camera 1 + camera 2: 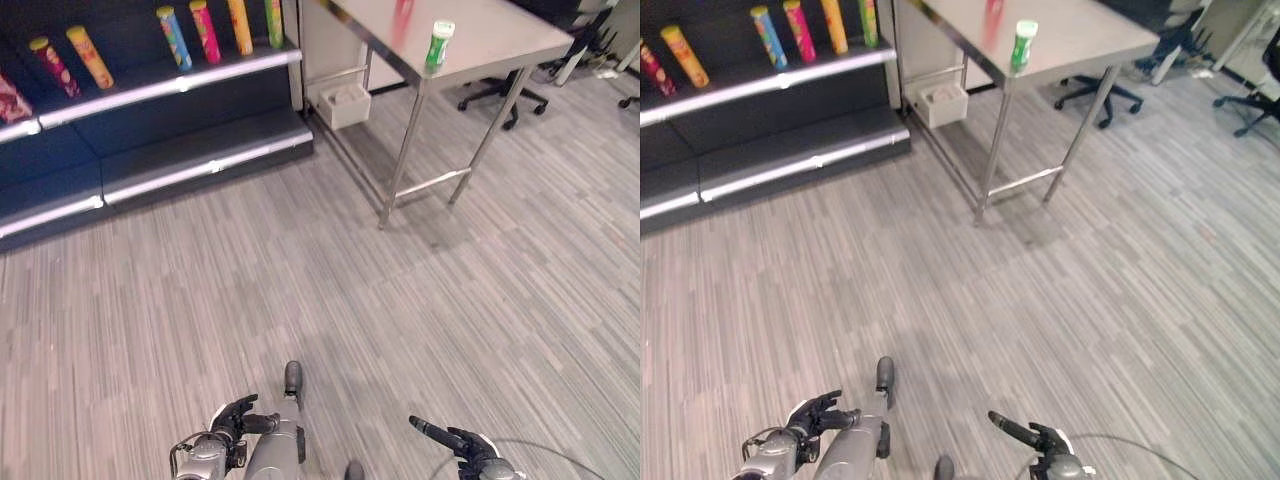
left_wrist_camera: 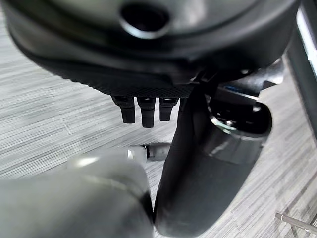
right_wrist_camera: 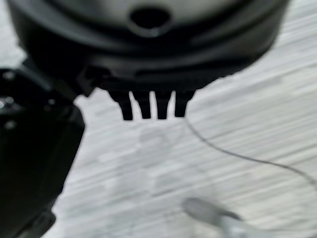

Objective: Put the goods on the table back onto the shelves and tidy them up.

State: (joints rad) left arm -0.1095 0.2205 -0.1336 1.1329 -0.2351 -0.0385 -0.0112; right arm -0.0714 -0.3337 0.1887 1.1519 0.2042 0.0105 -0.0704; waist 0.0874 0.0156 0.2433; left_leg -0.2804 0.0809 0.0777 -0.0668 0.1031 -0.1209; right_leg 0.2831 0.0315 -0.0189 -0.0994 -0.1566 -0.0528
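Note:
A green can with a white lid (image 1: 439, 44) stands near the front corner of the steel table (image 1: 490, 40) at the upper right. A red reflection (image 1: 403, 12) shows behind it on the table, too blurred to name. The dark shelves (image 1: 190, 85) at the upper left carry several tall tubes, among them a blue one (image 1: 173, 38) and a pink one (image 1: 205, 30). My left hand (image 1: 238, 416) hangs low over the floor, fingers relaxed and empty. My right hand (image 1: 455, 440) is also low, fingers straight, holding nothing. Both hands are far from the table.
A white box (image 1: 340, 104) sits under the table, near the shelves. An office chair (image 1: 500, 95) stands behind the table, and another chair base (image 1: 1245, 100) is at the far right. Striped grey floor lies between me and the furniture.

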